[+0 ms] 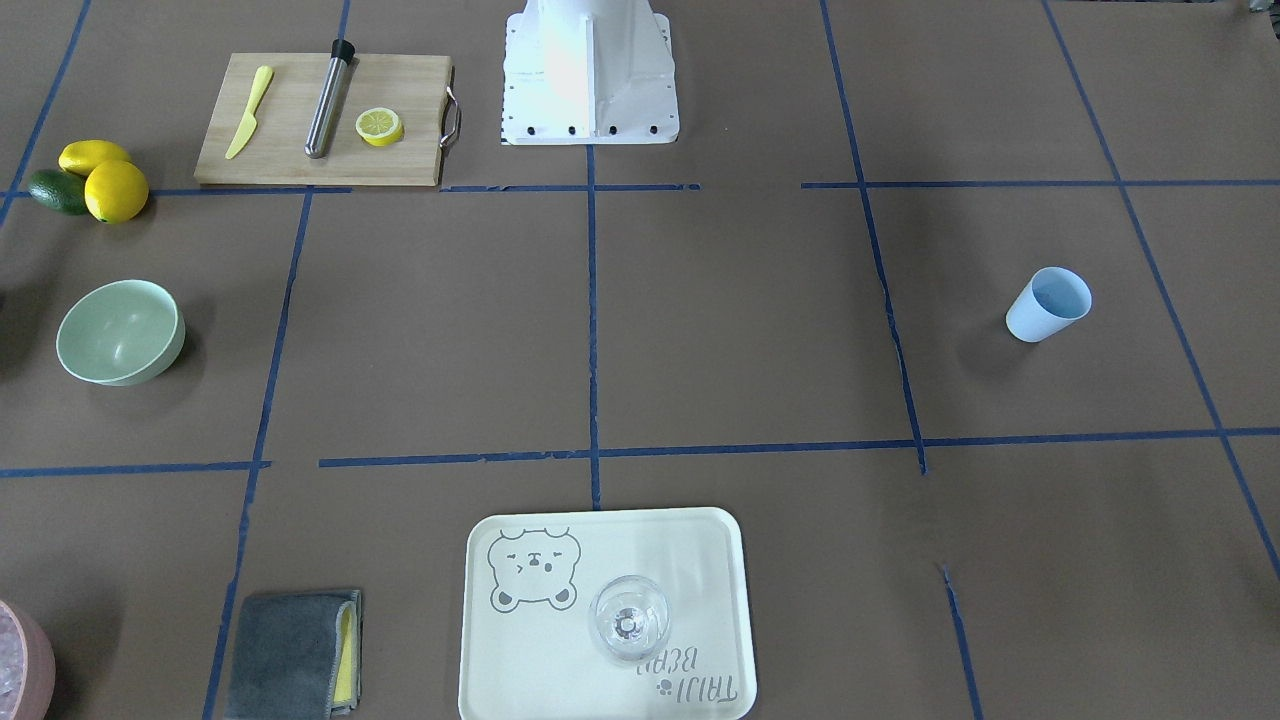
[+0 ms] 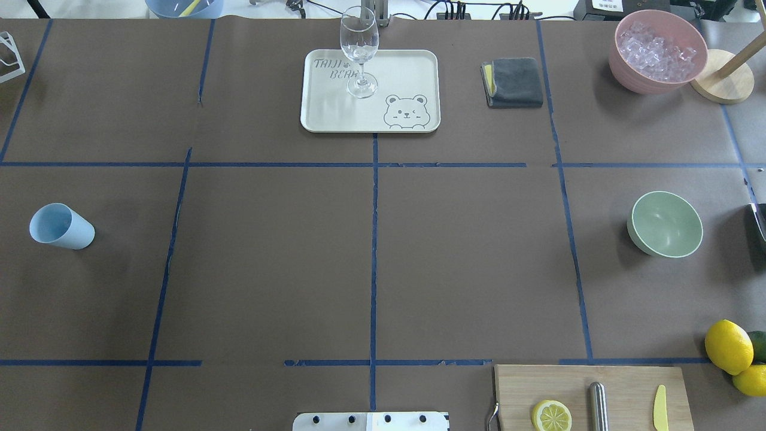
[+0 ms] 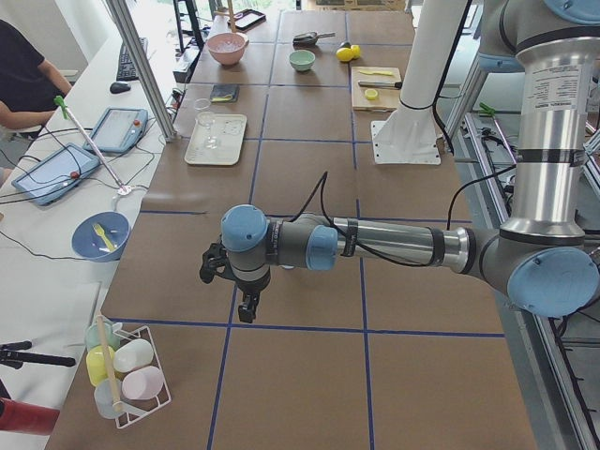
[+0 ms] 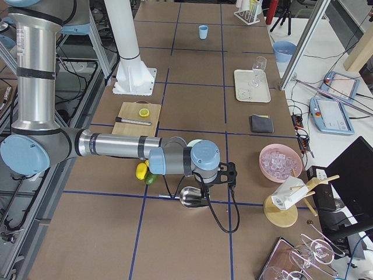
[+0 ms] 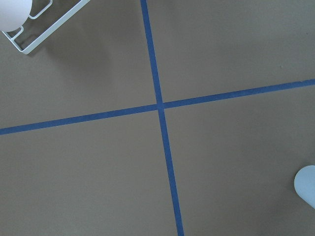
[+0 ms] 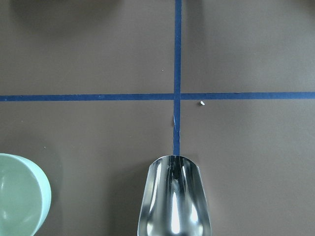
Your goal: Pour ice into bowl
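The mint-green bowl (image 1: 120,332) stands empty near the table's right end (image 2: 665,224). Its rim shows at the lower left of the right wrist view (image 6: 19,196). A shiny metal scoop (image 6: 174,201) lies under the right wrist camera, empty, on the brown table beside the bowl. The exterior right view shows my right gripper (image 4: 224,175) open above the scoop (image 4: 189,197). Clear ice cubes are in view. My left gripper (image 3: 234,291) hovers over the table's left end; it is open.
A pink container (image 2: 658,51) of whitish ice stands at the far right. A light blue cup (image 2: 61,226) stands at the left. A tray (image 2: 413,66) bears a wine glass (image 2: 359,51). A grey cloth (image 2: 514,81), cutting board (image 2: 622,383) and lemons (image 2: 728,346) lie around.
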`<act>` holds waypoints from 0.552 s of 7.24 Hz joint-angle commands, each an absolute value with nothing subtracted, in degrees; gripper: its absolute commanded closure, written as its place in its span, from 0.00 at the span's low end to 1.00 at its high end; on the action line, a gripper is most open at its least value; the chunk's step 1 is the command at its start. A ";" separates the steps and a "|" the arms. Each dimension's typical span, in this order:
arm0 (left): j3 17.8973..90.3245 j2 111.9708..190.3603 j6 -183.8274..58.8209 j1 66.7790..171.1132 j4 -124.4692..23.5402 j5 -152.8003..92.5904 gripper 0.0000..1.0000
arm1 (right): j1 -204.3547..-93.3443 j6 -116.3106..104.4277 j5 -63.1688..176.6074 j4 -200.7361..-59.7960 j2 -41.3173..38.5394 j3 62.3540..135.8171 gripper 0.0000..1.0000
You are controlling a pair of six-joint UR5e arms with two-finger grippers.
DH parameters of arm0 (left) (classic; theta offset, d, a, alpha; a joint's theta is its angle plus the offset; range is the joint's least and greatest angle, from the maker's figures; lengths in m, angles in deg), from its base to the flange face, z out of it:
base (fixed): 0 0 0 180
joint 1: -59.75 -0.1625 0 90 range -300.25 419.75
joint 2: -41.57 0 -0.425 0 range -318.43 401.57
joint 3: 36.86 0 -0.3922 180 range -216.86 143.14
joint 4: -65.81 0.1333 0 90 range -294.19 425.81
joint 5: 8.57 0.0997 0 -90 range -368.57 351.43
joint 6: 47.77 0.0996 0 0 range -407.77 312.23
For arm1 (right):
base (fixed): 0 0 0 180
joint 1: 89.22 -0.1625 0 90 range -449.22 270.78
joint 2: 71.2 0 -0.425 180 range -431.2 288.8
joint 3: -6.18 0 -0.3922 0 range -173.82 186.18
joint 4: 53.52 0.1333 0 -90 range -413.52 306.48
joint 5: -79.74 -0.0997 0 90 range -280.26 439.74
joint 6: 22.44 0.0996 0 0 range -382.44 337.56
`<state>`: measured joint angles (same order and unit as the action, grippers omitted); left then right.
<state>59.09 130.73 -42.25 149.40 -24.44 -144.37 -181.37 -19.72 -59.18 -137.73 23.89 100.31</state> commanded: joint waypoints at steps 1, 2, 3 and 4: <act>59.21 130.78 -42.24 149.40 -24.54 -144.36 0.00 | -181.42 -19.72 -58.25 -137.72 23.64 100.40 0.00; 59.29 130.69 -42.15 149.49 -24.71 -144.45 0.00 | -181.42 -19.54 -58.68 -137.63 23.46 100.40 0.00; 59.90 130.78 -42.32 149.49 -24.97 -144.62 0.00 | -181.33 -19.54 -58.77 -137.11 23.29 101.27 0.00; 61.04 131.65 -42.41 149.49 -25.06 -144.63 0.00 | -180.20 -19.63 -58.43 -137.45 20.24 101.62 0.00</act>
<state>59.95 130.98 -42.29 149.47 -24.88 -144.55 -181.10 -19.59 -58.62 -137.39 22.68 101.04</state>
